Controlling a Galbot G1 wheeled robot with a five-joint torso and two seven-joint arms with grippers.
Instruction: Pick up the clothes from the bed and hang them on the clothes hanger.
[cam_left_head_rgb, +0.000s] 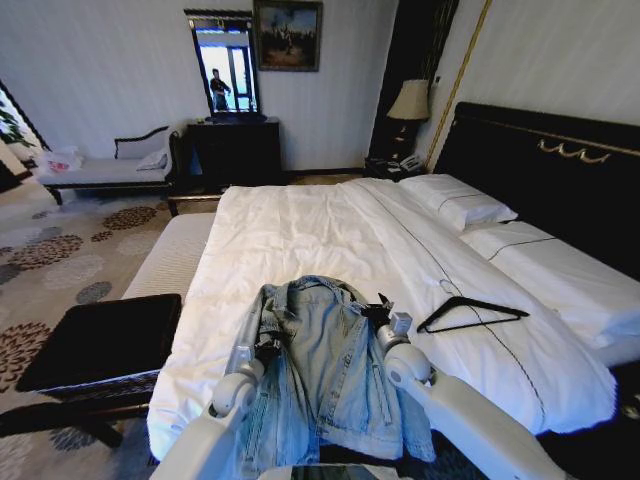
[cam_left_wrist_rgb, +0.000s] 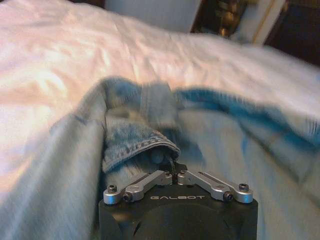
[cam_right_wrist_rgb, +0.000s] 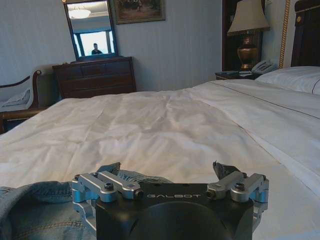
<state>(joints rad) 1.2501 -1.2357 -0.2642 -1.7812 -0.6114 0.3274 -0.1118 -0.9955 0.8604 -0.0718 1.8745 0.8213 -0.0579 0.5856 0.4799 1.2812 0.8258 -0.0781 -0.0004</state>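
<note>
**Denim jacket at the near edge of the bed, both grippers at its shoulders**

The denim jacket (cam_left_head_rgb: 325, 365) lies collar-far on the white bed (cam_left_head_rgb: 300, 240), its hem hanging over the near edge. Far of it the duvet spreads bare toward the pillows (cam_left_head_rgb: 460, 200). The clothes hanger (cam_left_head_rgb: 472, 313) lies flat on the duvet just right of the jacket, apart from it. A dark stool (cam_left_head_rgb: 100, 340) stands close to the bed's near-left corner.

The left gripper (cam_left_wrist_rgb: 174, 165) sits at the jacket's left shoulder, fingers clenched on a bunched fold of denim. The right gripper (cam_right_wrist_rgb: 170, 172) is at the right shoulder, fingers (cam_right_wrist_rgb: 225, 172) spread wide over the jacket's edge, grasping nothing.
</note>
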